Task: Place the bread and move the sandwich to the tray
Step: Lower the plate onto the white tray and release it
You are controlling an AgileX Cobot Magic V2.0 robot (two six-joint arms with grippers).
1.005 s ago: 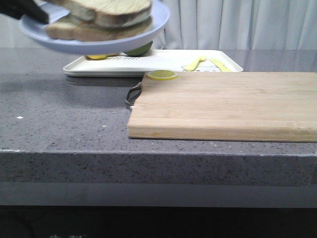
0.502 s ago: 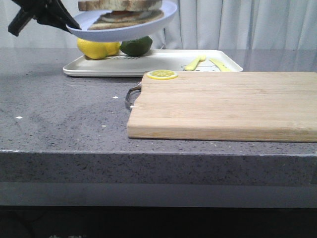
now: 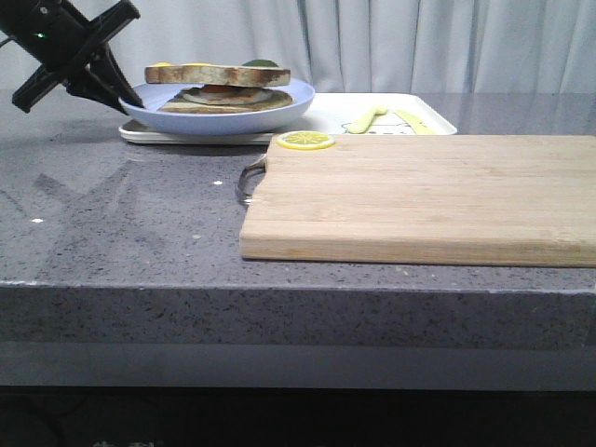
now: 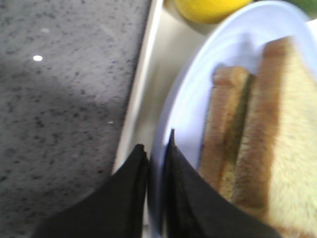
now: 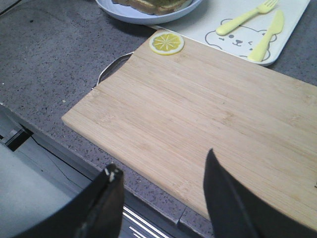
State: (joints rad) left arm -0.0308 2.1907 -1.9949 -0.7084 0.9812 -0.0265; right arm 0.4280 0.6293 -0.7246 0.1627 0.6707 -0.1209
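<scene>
Pinching the near-left rim of the pale-blue plate (image 3: 219, 110), my left gripper (image 4: 154, 153) has one dark finger (image 4: 130, 178) under the rim and the other on top. On that plate sits the sandwich (image 3: 222, 86) — two brown-crusted slices of greenish-tan bread with something white and orange between them. Plate and sandwich are over the left end of the white tray (image 3: 372, 116), at the far side of the grey counter (image 3: 121, 223); from the front I cannot tell whether the plate rests on the tray or hangs just above it. A lemon (image 4: 210, 7) lies on the tray just beyond the plate. On the tray's right part are a printed bear face (image 5: 235, 42) and yellow fork and knife shapes (image 5: 260, 25).

Nearer, to the right, lies the wooden cutting board (image 3: 424, 196), its metal handle (image 3: 250, 177) pointing left and a lemon slice (image 3: 305, 141) on its far-left corner. My right gripper (image 5: 163, 198) hangs over the board's near edge, fingers spread wide — nothing between them.
</scene>
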